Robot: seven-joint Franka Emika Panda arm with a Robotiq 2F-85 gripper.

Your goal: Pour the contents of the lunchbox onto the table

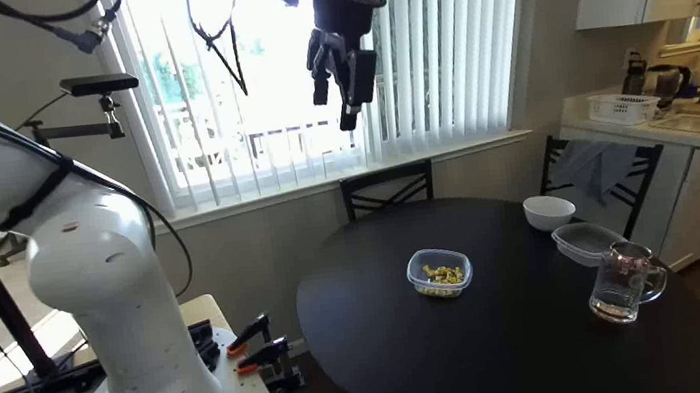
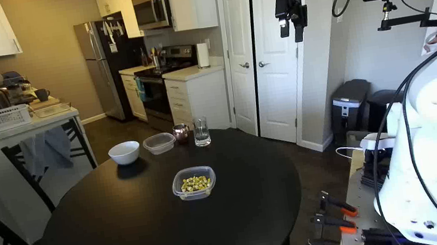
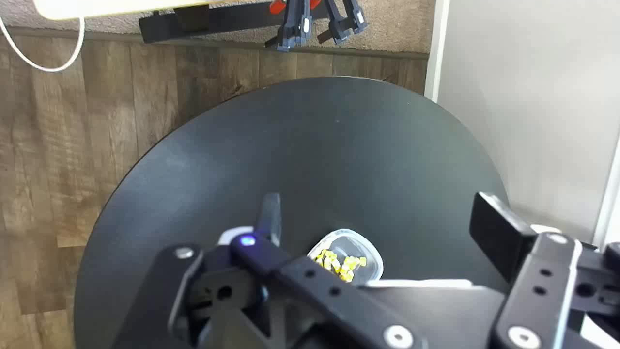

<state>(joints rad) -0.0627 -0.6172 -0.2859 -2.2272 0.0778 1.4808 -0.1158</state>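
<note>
The pour onto the round worktop (image 1: 473, 354) looks undone, and I judge the task to be at its very beginning. The claw (image 1: 334, 111) hangs high, well apart from the things below; the wrist view shows its jaws standing wide apart, with nothing held. In an exterior view the lunchbox (image 1: 439, 259) sits at about five o'clock from the claw, upright and uncovered on the worktop, between ten and eleven o'clock from its middle. The yellow pieces (image 1: 444, 274) are inside, and all that I can make out are in there. What is left, by my judgement, is the whole job: come down, grip the lunchbox, lift and tilt it, and let the pieces fall.
</note>
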